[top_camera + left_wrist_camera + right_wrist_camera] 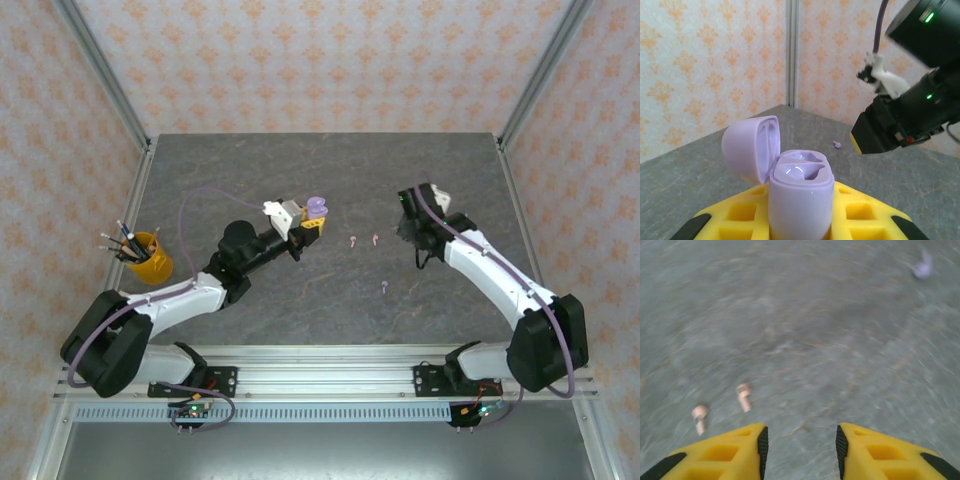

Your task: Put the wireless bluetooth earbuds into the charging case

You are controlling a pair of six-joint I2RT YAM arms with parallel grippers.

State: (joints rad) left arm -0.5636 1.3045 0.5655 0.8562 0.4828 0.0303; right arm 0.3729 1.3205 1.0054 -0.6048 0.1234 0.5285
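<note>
My left gripper (pixel 800 222) is shut on the lilac charging case (pixel 801 197), which stands upright between the yellow fingers (pixel 740 215) with its lid (pixel 745 145) swung open to the left. Something glossy and lilac lies in the case's wells; I cannot tell whether it is an earbud. In the top view the case (pixel 318 207) is held above the table's middle. My right gripper (pixel 801 445) is open and empty over the table, in a motion-blurred view. Two pink earbuds (pixel 744 396) (pixel 700 417) lie just ahead and left of it, and a lilac earbud (pixel 922 270) lies far right.
From above, the pink earbuds (pixel 354 241) (pixel 375 239) lie between the two grippers and the lilac one (pixel 386 288) lies nearer the bases. A yellow cup of pens (pixel 148 256) stands at the left edge. The right arm (pixel 910 115) hangs well to the right of the case.
</note>
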